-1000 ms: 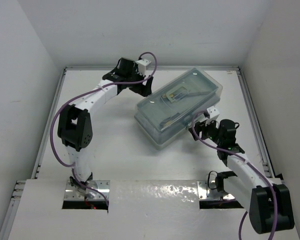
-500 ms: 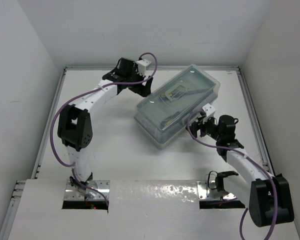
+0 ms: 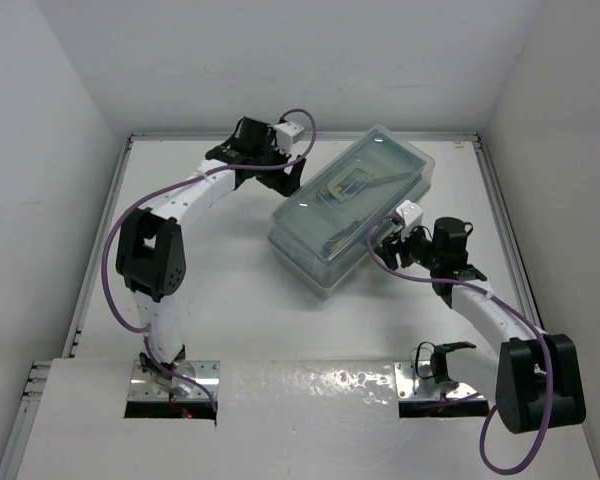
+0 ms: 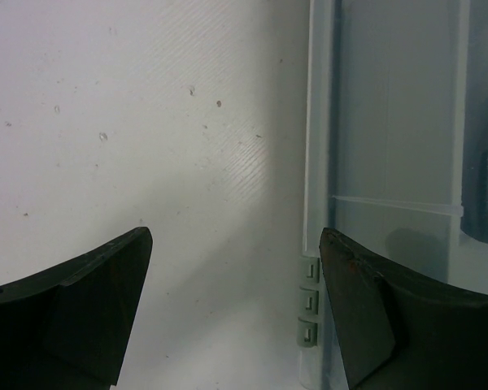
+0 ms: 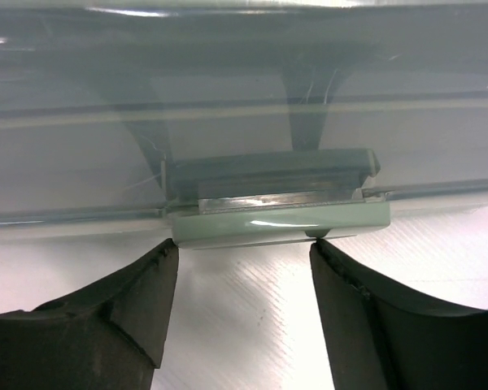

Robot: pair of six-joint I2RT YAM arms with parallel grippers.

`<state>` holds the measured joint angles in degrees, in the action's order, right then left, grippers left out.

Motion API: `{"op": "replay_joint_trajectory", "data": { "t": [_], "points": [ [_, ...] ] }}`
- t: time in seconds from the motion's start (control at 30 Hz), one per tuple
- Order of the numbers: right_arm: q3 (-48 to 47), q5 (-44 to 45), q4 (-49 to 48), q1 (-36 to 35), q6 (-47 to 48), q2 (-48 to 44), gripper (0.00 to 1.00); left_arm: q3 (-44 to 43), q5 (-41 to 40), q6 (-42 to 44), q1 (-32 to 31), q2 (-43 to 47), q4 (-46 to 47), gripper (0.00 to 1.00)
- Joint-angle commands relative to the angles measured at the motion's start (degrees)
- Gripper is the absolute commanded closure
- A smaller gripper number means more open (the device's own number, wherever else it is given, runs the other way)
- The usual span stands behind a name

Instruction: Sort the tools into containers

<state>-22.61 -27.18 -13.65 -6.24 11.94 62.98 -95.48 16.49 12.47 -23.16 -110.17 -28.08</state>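
The toolbox [image 3: 355, 210] lies askew in the middle of the table with its translucent lid down. Dim shapes of tools [image 3: 365, 187] show through the lid. My right gripper [image 3: 382, 247] is open at the box's near long side. In the right wrist view its fingertips [image 5: 167, 260] stand just under the sage-green latch [image 5: 281, 221], the right one touching it. My left gripper [image 3: 286, 178] is open at the box's far left side. In the left wrist view the box's edge and hinge clips [image 4: 309, 301] lie between its jaws, close to the right finger [image 4: 366, 309].
White walls close in the table on the left, back and right. A raised rail [image 3: 505, 230] runs along the right edge. Bare table [image 3: 230, 280] lies left of the box and in front of it.
My right gripper has moved up and left to the box's near side. The box has shifted a little up and left. The left arm has stayed put.
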Motion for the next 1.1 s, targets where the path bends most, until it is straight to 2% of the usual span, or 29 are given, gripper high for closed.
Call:
{"op": "replay_joint_trajectory", "data": {
  "t": [0.0, 0.13, 0.27, 0.37, 0.73, 0.87, 0.93, 1.03, 1.07],
  "points": [
    [-4.28, -5.86, -3.84, -0.53, 1.33, -0.05, 0.39, -1.72, 1.88, 0.71, -0.75, -1.01, -1.10, 0.18],
    [-4.02, -6.83, -6.30, -0.61, -1.39, -1.19, 0.40, -1.73, 2.14, 0.80, -0.75, -1.36, -1.10, 0.18],
    [-3.58, -7.54, -9.81, -0.61, -4.47, -1.55, 0.49, -1.72, 2.23, 1.07, -0.75, -1.54, -1.10, 0.18],
    [-4.11, -7.37, -11.66, -0.53, -6.75, -0.14, 0.51, -1.81, 2.32, 1.07, -0.75, -1.63, -1.28, 0.18],
    [-3.58, -0.07, -20.61, -0.53, -32.92, 6.36, 0.49, -0.93, 2.14, 1.51, -0.75, -1.19, -1.37, 0.19],
    [-2.00, 1.25, -25.54, -0.53, -37.69, 6.28, 0.51, -0.58, 2.23, 1.59, -0.75, -1.28, -1.10, 0.19],
    [-2.00, 0.90, -25.47, -0.53, -37.00, 6.10, 0.52, -0.67, 2.14, 1.59, -0.75, -1.36, -1.19, 0.19],
    [-3.58, -3.64, -19.26, -0.53, -29.55, 6.01, 0.45, -0.67, 2.14, 1.68, -0.75, -1.36, -0.93, 0.18],
    [-4.10, -4.89, -17.22, -0.53, -24.22, 6.01, 0.44, -0.67, 2.05, 1.68, -0.66, -1.36, -0.84, 0.18]
  ]
}}
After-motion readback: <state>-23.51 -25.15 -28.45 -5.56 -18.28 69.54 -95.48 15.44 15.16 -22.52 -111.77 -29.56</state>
